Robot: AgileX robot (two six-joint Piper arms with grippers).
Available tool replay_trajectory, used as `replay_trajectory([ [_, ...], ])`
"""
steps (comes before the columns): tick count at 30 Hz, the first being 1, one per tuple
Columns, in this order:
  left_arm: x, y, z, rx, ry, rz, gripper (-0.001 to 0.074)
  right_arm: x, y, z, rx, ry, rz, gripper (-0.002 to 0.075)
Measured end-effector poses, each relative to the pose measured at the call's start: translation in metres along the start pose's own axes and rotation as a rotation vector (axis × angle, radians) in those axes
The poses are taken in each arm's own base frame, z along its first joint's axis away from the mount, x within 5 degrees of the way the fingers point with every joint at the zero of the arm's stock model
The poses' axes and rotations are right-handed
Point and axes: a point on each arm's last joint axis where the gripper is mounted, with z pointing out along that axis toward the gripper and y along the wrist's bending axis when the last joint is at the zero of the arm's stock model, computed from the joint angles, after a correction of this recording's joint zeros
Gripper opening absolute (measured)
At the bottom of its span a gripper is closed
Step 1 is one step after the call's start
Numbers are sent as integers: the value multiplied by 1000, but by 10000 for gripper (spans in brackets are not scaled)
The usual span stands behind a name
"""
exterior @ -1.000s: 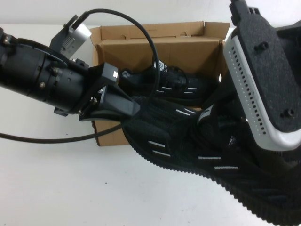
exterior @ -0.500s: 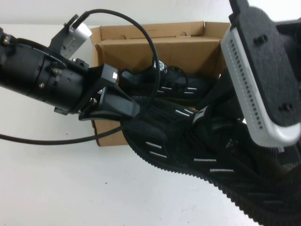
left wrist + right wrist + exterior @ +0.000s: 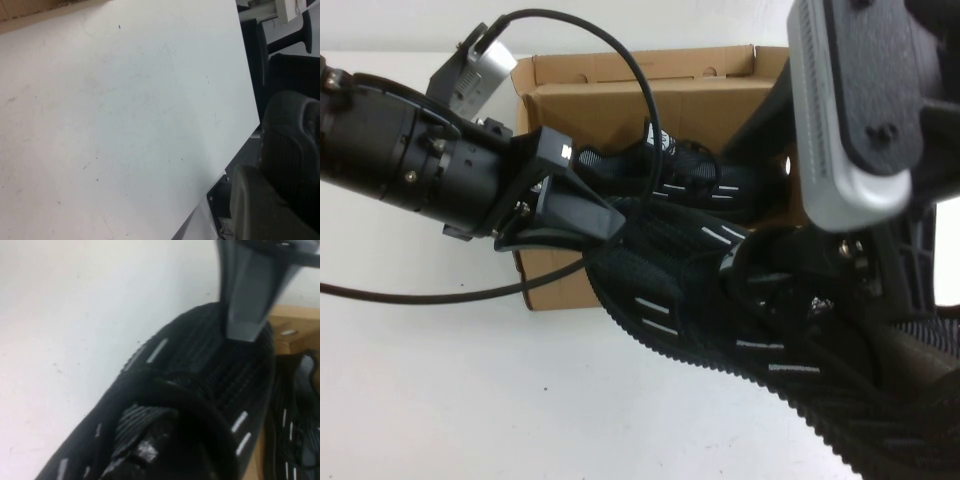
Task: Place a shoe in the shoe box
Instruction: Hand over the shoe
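- Shoe [image 3: 700, 290]: black mesh, white dashes on its sides, held up off the table close under the high camera. Its toe reaches over the box's near wall and its heel points toward the robot's right.
- Left gripper [image 3: 610, 228]: comes in from the left and pinches the shoe's toe. In the right wrist view one grey finger [image 3: 245, 290] lies flat on top of the toe [image 3: 210, 355].
- Right gripper [image 3: 820, 290]: down at the shoe's lace-and-collar area, on the right. It is opening, dark against dark mesh, so we cannot tell whether it touches the shoe.
- Right wrist camera housing [image 3: 850, 100]: grey and black, filling the upper right of the high view above that gripper.
- Cable [image 3: 640, 90]: black, looping from the left arm up and across the box mouth.
- Box [image 3: 650, 70]: brown cardboard, flaps up, open on the table just behind the raised shoe.
- Second shoe [image 3: 690, 175]: same pattern, lying inside the box along its floor, beyond the raised toe.
- Table [image 3: 440, 400]: white. We see bare surface in front of the box, and more of it in the left wrist view.
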Motion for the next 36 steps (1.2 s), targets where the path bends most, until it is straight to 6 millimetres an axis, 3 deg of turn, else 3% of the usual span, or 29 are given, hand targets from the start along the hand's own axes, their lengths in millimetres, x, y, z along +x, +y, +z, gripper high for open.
replay_trajectory([
  [6,0,1,1,1,1,-3,108,1,-2,-1,27,5,26,565],
  [20,-6,1,2,11,-46,-20,108,10,3,-7,5,107,28,571],
  [36,-17,12,12,35,-93,-65,108,21,1,-32,169,231,45,571],
])
